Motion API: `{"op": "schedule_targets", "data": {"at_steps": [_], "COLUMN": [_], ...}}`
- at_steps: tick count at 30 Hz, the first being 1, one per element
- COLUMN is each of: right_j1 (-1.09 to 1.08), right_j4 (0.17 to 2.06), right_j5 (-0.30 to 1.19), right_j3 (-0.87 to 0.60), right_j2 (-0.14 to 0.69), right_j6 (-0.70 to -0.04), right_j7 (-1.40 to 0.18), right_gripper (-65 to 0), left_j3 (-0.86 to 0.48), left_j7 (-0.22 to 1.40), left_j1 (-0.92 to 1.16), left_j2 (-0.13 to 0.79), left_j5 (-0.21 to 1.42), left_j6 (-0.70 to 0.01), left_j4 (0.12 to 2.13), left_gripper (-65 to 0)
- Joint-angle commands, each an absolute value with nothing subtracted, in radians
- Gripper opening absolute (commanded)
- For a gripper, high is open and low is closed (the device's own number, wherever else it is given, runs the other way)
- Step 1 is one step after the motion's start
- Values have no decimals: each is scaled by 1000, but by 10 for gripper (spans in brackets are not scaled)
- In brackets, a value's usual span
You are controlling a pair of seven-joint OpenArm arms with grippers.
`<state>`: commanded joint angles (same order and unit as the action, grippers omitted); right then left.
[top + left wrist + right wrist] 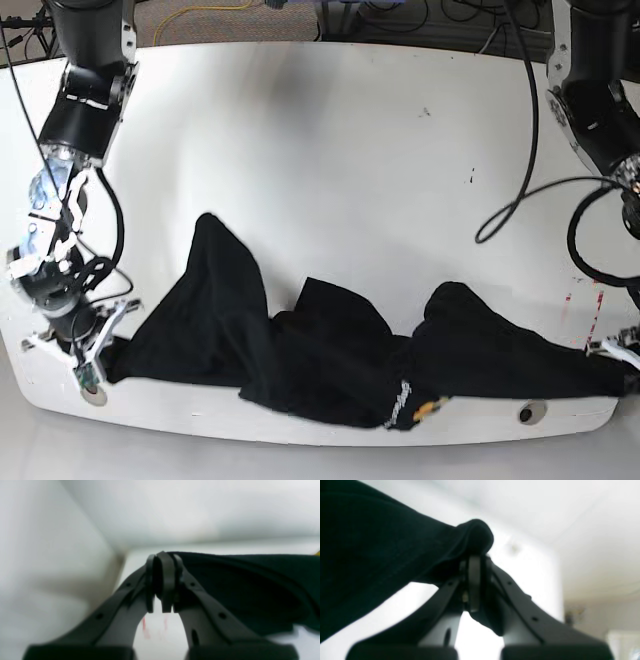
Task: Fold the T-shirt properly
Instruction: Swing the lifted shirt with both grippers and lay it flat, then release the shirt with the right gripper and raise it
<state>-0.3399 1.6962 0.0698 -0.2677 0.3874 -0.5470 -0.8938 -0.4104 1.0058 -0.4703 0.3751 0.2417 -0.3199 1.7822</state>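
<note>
Both arms are down at the near edge of the white surface (pixel 330 130), one at each end of the T-shirt (pixel 330 365), which lies bunched and rumpled in a long dark band along that front edge, stretched from corner to corner. The right end effector (pixel 103 345), on the left side of the base view, is clenched on the cloth: in its wrist view the two dark fingers (pixel 473 585) are pressed together with a knot of black fabric bulging just above the tips and the rest of the shirt draping away to the left. The left end effector (pixel 625 362), on the right side of the base view, is likewise clamped on the shirt's other end; its wrist view shows the pads (pixel 163 580) squeezed tight with the black cloth running off to the right and a sliver of yellow at the frame's edge. Near the middle of the band, a strip of small white lettering and a spot of orange print (pixel 432 405) peek out from a fold. The surface itself carries a few small dark specks and some red marks (pixel 583 305) close to the left arm, plus two round holes (pixel 525 413) in its front lip. Black cables (pixel 530 130) loop across the far right corner, and beyond the back edge there is greyish floor with more wires and a yellow cord (pixel 215 10).
</note>
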Motion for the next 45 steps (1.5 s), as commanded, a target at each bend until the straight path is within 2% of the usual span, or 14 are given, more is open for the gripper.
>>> {"op": "schedule_targets", "data": {"at_steps": [5,14,23,38,45], "right_j1": [-193,28,170,278,275], "right_j4": [1696,1696,1776,1807,1805], "right_j5": [70,77,70,70,70], "right_j3": [-321,-329,-394,-371,-369], "right_j2": [341,326,245,197,191], "right_j6": [-549,-549,-550,-550,-550], "right_j7": [-894,-891,-891,-891,-891], "right_gripper": [-644,-644,-645,-645,-645], "left_j3": [-456,-501,-535,-581,-587], "left_j7": [966,891,799,792,796], "left_j1": [-318,-70,108,216,217], "left_j2": [360,360,358,364,364], "left_j5": [242,242,242,237,234], "left_j6": [-320,-321,-321,-325,-371], "left_j4": [1782,1781,1776,1774,1774], "left_gripper": [-625,-626,-626,-626,-626]}}
